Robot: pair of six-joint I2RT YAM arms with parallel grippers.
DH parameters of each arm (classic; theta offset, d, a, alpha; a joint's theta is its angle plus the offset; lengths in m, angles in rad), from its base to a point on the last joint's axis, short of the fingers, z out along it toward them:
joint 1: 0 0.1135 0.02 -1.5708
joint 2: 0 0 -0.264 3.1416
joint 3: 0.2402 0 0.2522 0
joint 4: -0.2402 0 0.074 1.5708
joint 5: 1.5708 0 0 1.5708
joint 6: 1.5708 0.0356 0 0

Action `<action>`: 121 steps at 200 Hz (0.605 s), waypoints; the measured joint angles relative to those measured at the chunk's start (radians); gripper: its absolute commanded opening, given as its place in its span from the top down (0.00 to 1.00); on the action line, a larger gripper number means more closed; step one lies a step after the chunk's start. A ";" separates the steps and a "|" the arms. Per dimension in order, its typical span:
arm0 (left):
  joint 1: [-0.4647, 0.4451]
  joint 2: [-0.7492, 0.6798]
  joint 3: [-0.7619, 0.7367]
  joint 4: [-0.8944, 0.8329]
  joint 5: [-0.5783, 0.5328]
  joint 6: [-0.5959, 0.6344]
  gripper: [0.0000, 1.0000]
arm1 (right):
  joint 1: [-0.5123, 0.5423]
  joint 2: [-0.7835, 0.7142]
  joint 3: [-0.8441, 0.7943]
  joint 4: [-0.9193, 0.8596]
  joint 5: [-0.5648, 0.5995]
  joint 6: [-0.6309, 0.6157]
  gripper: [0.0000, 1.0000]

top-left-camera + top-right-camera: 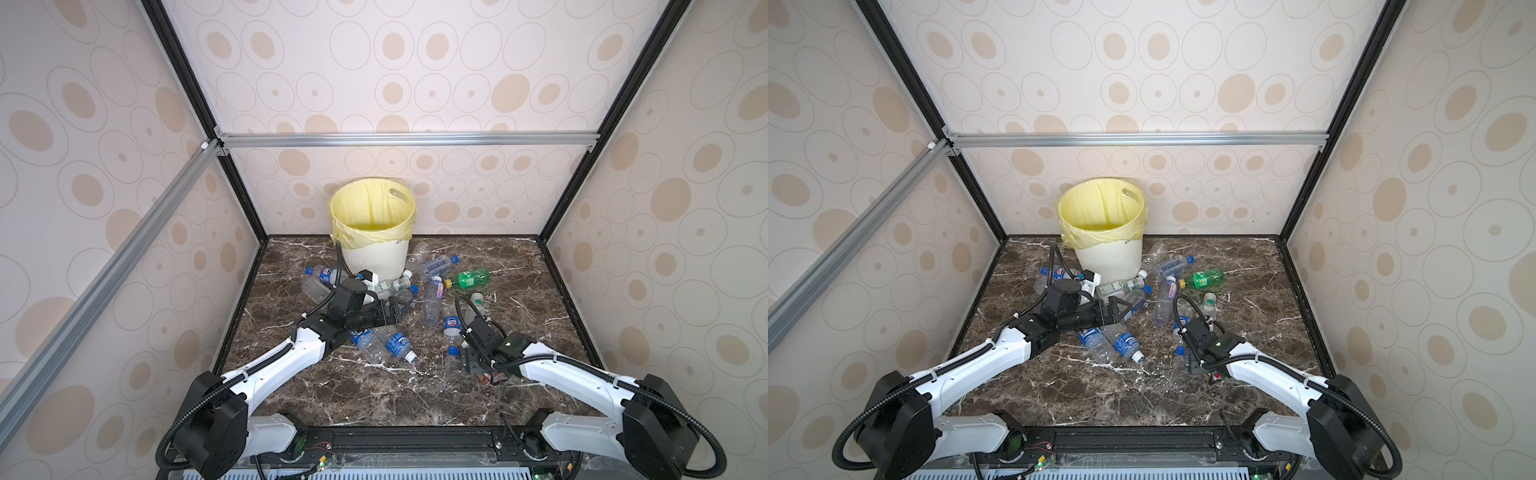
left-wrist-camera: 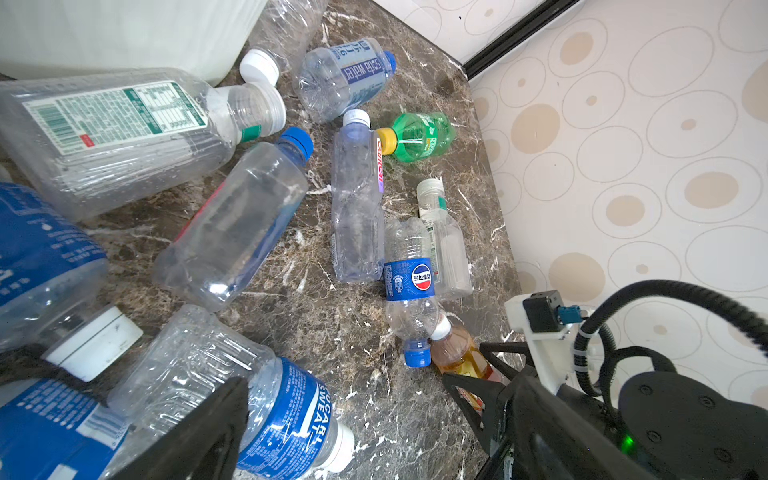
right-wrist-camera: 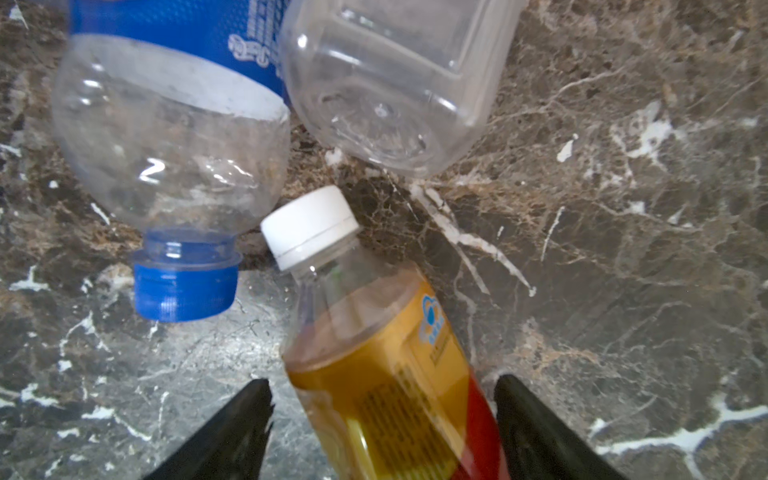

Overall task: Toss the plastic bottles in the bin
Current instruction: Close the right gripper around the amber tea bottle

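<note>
The bin (image 1: pixel 376 259) stands at the back of the marble floor, lined with a yellow bag. Plastic bottles lie scattered in front of it. Among them are a green one (image 1: pixel 469 279), a blue-labelled pair (image 1: pixel 398 345) and a Pepsi-labelled one (image 3: pixel 166 145). An amber bottle (image 3: pixel 374 353) with a white cap and red label lies on the floor between the fingers of my right gripper (image 3: pixel 382 415). Those fingers stand open, one on each side, with a gap showing. My left gripper (image 1: pixel 400 309) hovers open over the middle bottles and holds nothing.
Patterned walls on black frame posts close in the floor (image 1: pixel 374 399) on three sides. A clear square bottle (image 3: pixel 395 83) lies just beyond the amber one. Several bottles crowd the bin's foot (image 2: pixel 124 124). The two arms' wrists are well apart, only the right one near the right of the pile.
</note>
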 measured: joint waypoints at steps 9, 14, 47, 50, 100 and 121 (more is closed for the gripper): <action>0.000 0.000 -0.002 0.000 0.000 0.000 0.01 | 0.000 0.015 0.000 0.011 -0.010 -0.001 0.22; 0.000 0.001 -0.002 0.001 0.000 0.000 0.01 | 0.000 0.024 0.000 0.018 -0.016 0.000 0.23; 0.000 0.010 -0.006 0.003 0.000 0.000 0.01 | 0.000 0.066 -0.006 0.053 -0.048 0.000 0.34; 0.000 0.011 -0.006 0.003 0.000 0.000 0.01 | 0.000 0.066 -0.007 0.055 -0.049 0.003 0.34; 0.000 0.044 -0.005 0.011 0.006 0.001 0.01 | 0.000 0.076 -0.009 0.081 -0.078 0.010 0.49; -0.002 0.085 0.012 0.000 0.018 0.008 0.01 | 0.000 0.082 -0.009 0.096 -0.084 0.013 0.55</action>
